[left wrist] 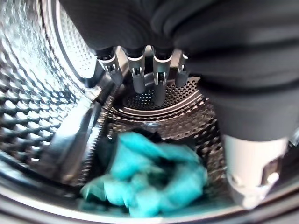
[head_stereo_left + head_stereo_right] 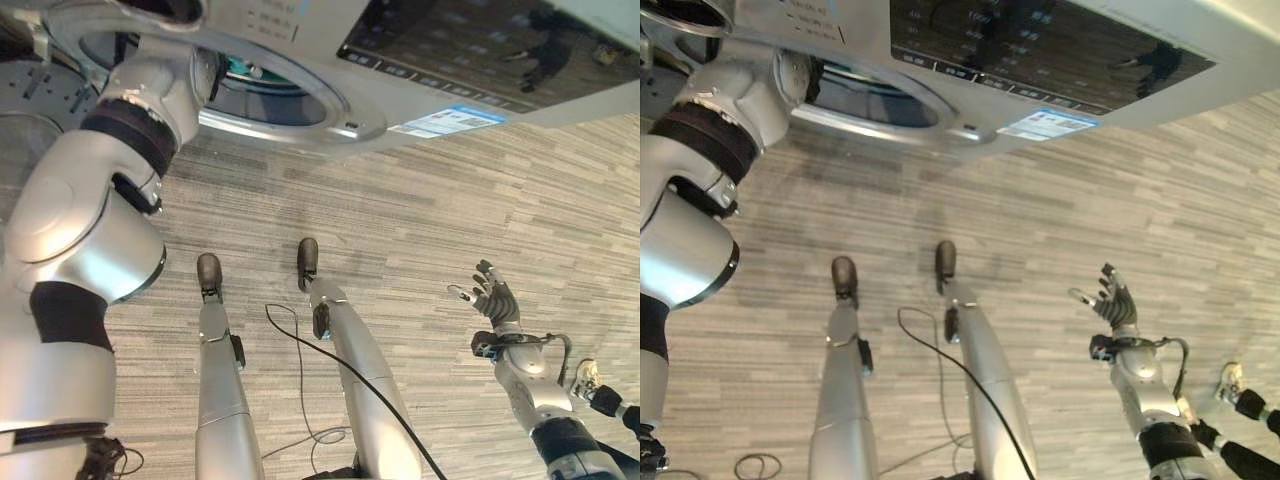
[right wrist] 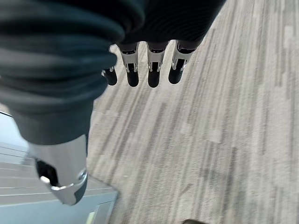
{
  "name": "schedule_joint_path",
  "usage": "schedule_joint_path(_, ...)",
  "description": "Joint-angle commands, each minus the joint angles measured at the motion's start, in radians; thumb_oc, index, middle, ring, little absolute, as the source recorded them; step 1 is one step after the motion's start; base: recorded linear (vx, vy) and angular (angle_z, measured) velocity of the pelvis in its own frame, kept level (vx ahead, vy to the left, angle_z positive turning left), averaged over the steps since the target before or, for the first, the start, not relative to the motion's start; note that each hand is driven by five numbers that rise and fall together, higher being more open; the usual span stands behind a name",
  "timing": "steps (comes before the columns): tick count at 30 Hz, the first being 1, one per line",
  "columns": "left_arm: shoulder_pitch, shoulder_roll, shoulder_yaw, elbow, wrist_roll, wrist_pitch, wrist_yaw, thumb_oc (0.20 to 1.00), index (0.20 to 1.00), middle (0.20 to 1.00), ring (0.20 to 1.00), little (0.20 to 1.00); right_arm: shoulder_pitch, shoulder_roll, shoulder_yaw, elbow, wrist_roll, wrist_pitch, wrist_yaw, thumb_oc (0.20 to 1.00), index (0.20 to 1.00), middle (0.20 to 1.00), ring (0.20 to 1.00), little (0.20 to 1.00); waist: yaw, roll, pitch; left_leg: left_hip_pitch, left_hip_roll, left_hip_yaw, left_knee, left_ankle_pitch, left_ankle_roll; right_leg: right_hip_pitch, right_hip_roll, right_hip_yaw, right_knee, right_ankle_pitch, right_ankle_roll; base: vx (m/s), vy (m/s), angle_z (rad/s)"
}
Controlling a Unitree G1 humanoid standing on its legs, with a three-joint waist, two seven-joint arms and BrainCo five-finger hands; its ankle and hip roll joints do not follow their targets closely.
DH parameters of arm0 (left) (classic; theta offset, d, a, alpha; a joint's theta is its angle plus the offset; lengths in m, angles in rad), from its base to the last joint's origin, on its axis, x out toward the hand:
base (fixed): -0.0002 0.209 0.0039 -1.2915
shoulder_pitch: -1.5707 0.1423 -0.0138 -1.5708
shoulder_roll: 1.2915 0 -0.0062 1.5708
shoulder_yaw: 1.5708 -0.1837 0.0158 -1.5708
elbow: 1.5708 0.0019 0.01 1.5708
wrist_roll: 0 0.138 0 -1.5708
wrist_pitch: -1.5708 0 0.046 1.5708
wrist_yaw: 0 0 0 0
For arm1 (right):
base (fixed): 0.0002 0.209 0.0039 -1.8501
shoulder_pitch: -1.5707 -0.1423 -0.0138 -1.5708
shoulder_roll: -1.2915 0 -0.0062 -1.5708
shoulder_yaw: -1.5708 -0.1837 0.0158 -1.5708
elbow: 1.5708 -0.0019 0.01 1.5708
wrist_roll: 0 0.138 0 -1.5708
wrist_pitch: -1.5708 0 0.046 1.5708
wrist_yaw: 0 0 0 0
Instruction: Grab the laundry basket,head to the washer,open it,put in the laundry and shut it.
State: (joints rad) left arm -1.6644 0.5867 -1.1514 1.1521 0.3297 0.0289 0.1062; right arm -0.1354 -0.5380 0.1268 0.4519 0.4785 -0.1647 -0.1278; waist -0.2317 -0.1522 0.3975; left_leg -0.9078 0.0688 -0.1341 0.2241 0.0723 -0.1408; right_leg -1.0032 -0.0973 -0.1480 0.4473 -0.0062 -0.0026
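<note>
Late in the task, by the look of it: washer [image 2: 300, 40] door opening is clear and the left arm reaches into the drum [image 1: 42, 93]. Left hand [image 1: 145, 74] is inside, fingers straight and relaxed, holding nothing. Teal laundry [image 1: 149, 179] lies bunched on the drum floor just below those fingers, apart from them, with a bit of darker cloth behind it. So load-in looks done or nearly done for this piece. Right hand [image 2: 492, 295] hangs out to the side over the grey striped carpet [image 2: 420, 220], well apart from the washer, fingers spread and empty. Can't tell where the basket is or whether more clothes wait, so unclear if another load trip is needed. Left, as I judge: pull left arm out of the drum, swing the door shut. Door itself is not clearly identifiable from these angles.
</note>
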Motion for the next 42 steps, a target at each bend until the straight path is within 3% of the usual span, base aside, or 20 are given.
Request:
schedule_joint_path(1, 0.023, -0.008, 0.071, -0.055, 0.045, -0.003, -0.009, 1.0, 1.0, 1.0, 1.0, 1.0, 0.078, -0.068, -0.026, 0.0, 0.015, 0.013, -0.002, 1.0, 1.0, 1.0, 1.0, 1.0, -0.036, 0.046, -0.038, 0.038, 0.053, 0.01, 0.096, -0.154, 0.024, 0.094, 0.02, 0.036, -0.1, -0.059, 0.09, -0.02, -0.014, 0.04)
schedule_joint_path(5, 0.131, 0.042, 0.157, -0.226, 0.001, -0.006, 0.012, 1.0, 1.0, 1.0, 1.0, 1.0, 0.084, -0.062, -0.031, 0.01, -0.002, 0.019, 0.007, 1.0, 1.0, 1.0, 1.0, 1.0, -0.016, 0.059, -0.033, 0.017, 0.053, 0.021, 0.164, -0.169, 0.027, 0.094, 0.013, 0.033, -0.073, -0.074, 0.081, -0.03, 0.017, 0.09)
schedule_joint_path(9, 0.396, 0.158, 0.305, -0.458, -0.062, -0.034, 0.027, 1.0, 1.0, 1.0, 1.0, 1.0, 0.085, -0.012, -0.025, 0.049, -0.029, 0.023, 0.006, 1.0, 1.0, 1.0, 1.0, 1.0, 0.02, 0.071, -0.038, -0.006, 0.052, 0.021, 0.225, -0.191, 0.029, 0.089, 0.008, 0.026, -0.03, -0.088, 0.078, -0.01, 0.007, 0.02)
schedule_joint_path(11, 0.667, 0.147, 0.476, -0.602, -0.164, -0.071, 0.058, 1.0, 1.0, 1.0, 1.0, 1.0, 0.104, 0.031, -0.024, 0.072, -0.059, 0.03, 0.012, 1.0, 1.0, 1.0, 1.0, 1.0, 0.052, 0.071, -0.035, -0.002, 0.051, 0.02, 0.274, -0.211, 0.036, 0.103, 0.004, 0.023, 0.016, -0.111, 0.066, -0.01, 0.042, 0.03)
schedule_joint_path(14, 0.831, 0.104, 0.581, -0.659, -0.214, -0.089, 0.072, 1.0, 1.0, 1.0, 1.0, 1.0, 0.1, 0.054, -0.007, 0.101, -0.076, 0.037, 0.019, 1.0, 1.0, 1.0, 1.0, 1.0, 0.064, 0.074, -0.034, 0.004, 0.051, 0.02, 0.303, -0.229, 0.04, 0.111, 0.002, 0.023, 0.043, -0.123, 0.06, -0.02, 0.054, 0.06)
schedule_joint_path(15, 0.967, 0.028, 0.655, -0.681, -0.261, -0.106, 0.088, 1.0, 1.0, 1.0, 1.0, 1.0, 0.075, 0.089, 0.011, 0.161, -0.088, 0.041, 0.01, 1.0, 1.0, 1.0, 1.0, 1.0, 0.08, 0.077, -0.029, 0.022, 0.046, 0.02, 0.31, -0.24, 0.046, 0.131, -0.001, 0.018, 0.048, -0.124, 0.063, -0.03, 0.052, 0.25)
schedule_joint_path(16, 0.967, 0.029, 0.655, -0.682, -0.261, -0.106, 0.088, 1.0, 1.0, 1.0, 1.0, 1.0, 0.075, 0.089, 0.011, 0.161, -0.088, 0.041, 0.01, 1.0, 1.0, 1.0, 1.0, 1.0, 0.08, 0.077, -0.029, 0.022, 0.046, 0.02, 0.31, -0.24, 0.046, 0.131, -0.001, 0.018, 0.048, -0.124, 0.063, -0.05, 0.092, 0.27)
schedule_joint_path(17, 1.061, -0.04, 0.683, -0.682, -0.264, -0.103, 0.099, 1.0, 1.0, 1.0, 1.0, 1.0, 0.055, 0.115, 0.029, 0.2, -0.11, 0.05, 0.0, 1.0, 1.0, 1.0, 1.0, 1.0, 0.099, 0.08, -0.025, 0.054, 0.042, 0.022, 0.299, -0.243, 0.05, 0.161, -0.006, 0.013, 0.04, -0.121, 0.068, -0.03, 0.058, 0.12)
schedule_joint_path(20, 1.14, -0.068, 0.698, -0.694, -0.273, -0.104, 0.088, 1.0, 1.0, 1.0, 1.0, 1.0, 0.058, 0.127, 0.035, 0.219, -0.126, 0.061, 0.005, 1.0, 1.0, 1.0, 1.0, 1.0, 0.108, 0.084, -0.018, 0.104, 0.038, 0.027, 0.275, -0.24, 0.056, 0.206, -0.011, 0.009, 0.027, -0.119, 0.072, 0.0, 0.056, 0.05)
schedule_joint_path(21, 1.229, -0.094, 0.715, -0.709, -0.294, -0.11, 0.069, 1.0, 1.0, 1.0, 1.0, 1.0, 0.057, 0.136, 0.026, 0.253, -0.127, 0.069, 0.008, 1.0, 1.0, 1.0, 1.0, 1.0, 0.124, 0.096, -0.023, 0.178, 0.029, 0.03, 0.23, -0.234, 0.06, 0.271, -0.019, 0.006, -0.002, -0.112, 0.077, 0.03, 0.074, 0.03)
schedule_joint_path(24, 1.305, -0.104, 0.72, -0.719, -0.297, -0.113, 0.048, 1.0, 1.0, 1.0, 1.0, 1.0, 0.053, 0.139, 0.024, 0.305, -0.146, 0.078, 0.006, 1.0, 1.0, 1.0, 1.0, 1.0, 0.14, 0.106, -0.026, 0.277, 0.02, 0.032, 0.165, -0.22, 0.061, 0.365, -0.028, 0.0, -0.052, -0.101, 0.085, 0.06, 0.097, 0.05)
schedule_joint_path(25, 1.359, -0.104, 0.726, -0.729, -0.304, -0.115, 0.027, 1.0, 1.0, 1.0, 1.0, 1.0, 0.059, 0.137, 0.021, 0.324, -0.166, 0.088, 0.014, 1.0, 1.0, 1.0, 1.0, 1.0, 0.144, 0.112, -0.034, 0.337, 0.004, 0.035, 0.112, -0.18, 0.067, 0.424, -0.039, -0.006, -0.093, -0.067, 0.083, -0.02, 0.068, 0.05)
schedule_joint_path(26, 1.36, -0.104, 0.727, -0.729, -0.304, -0.115, 0.027, 1.0, 1.0, 1.0, 1.0, 1.0, 0.06, 0.137, 0.021, 0.324, -0.166, 0.088, 0.014, 1.0, 1.0, 1.0, 1.0, 1.0, 0.144, 0.111, -0.031, 0.343, 0.004, 0.035, 0.109, -0.178, 0.067, 0.429, -0.039, -0.006, -0.095, -0.066, 0.083, 0.1, 0.114, 0.02)
schedule_joint_path(27, 1.42, -0.115, 0.744, -0.733, -0.332, -0.123, 0.008, 1.0, 1.0, 1.0, 1.0, 1.0, 0.073, 0.133, 0.009, 0.351, -0.178, 0.092, 0.027, 1.0, 1.0, 1.0, 1.0, 1.0, 0.153, 0.122, -0.052, 0.428, -0.004, 0.037, 0.056, -0.165, 0.067, 0.518, -0.046, -0.018, -0.141, -0.057, 0.091, 0.17, 0.082, 0.08)
schedule_joint_path(32, 1.558, -0.159, 0.803, -0.695, -0.435, -0.138, -0.024, 1.0, 1.0, 1.0, 1.0, 1.0, 0.119, 0.13, -0.041, 0.375, -0.193, 0.096, 0.052, 1.0, 1.0, 1.0, 1.0, 1.0, 0.164, 0.143, -0.132, 0.624, -0.009, 0.029, -0.083, -0.127, 0.073, 0.714, -0.052, -0.031, -0.261, -0.026, 0.112, 0.2, 0.095, 0.13)
schedule_joint_path(39, 1.647, -0.217, 0.872, -0.594, -0.54, -0.15, -0.032, 1.0, 1.0, 1.0, 1.0, 1.0, 0.133, 0.144, -0.081, 0.422, -0.201, 0.092, 0.045, 1.0, 1.0, 1.0, 1.0, 1.0, 0.177, 0.151, -0.225, 0.796, -0.008, 0.045, -0.194, -0.12, 0.09, 0.864, -0.054, -0.014, -0.357, -0.003, 0.135, 0.13, 0.06, 0.01)
schedule_joint_path(42, 1.647, -0.264, 0.898, -0.446, -0.483, -0.139, -0.002, 1.0, 1.0, 1.0, 1.0, 1.0, 0.136, 0.166, -0.076, 0.467, -0.215, 0.102, 0.047, 1.0, 1.0, 1.0, 1.0, 1.0, 0.188, 0.147, -0.272, 0.883, -0.008, 0.063, -0.255, -0.122, 0.097, 0.928, -0.055, -0.001, -0.396, 0.006, 0.147, 0.14, 0.061, -0.13)
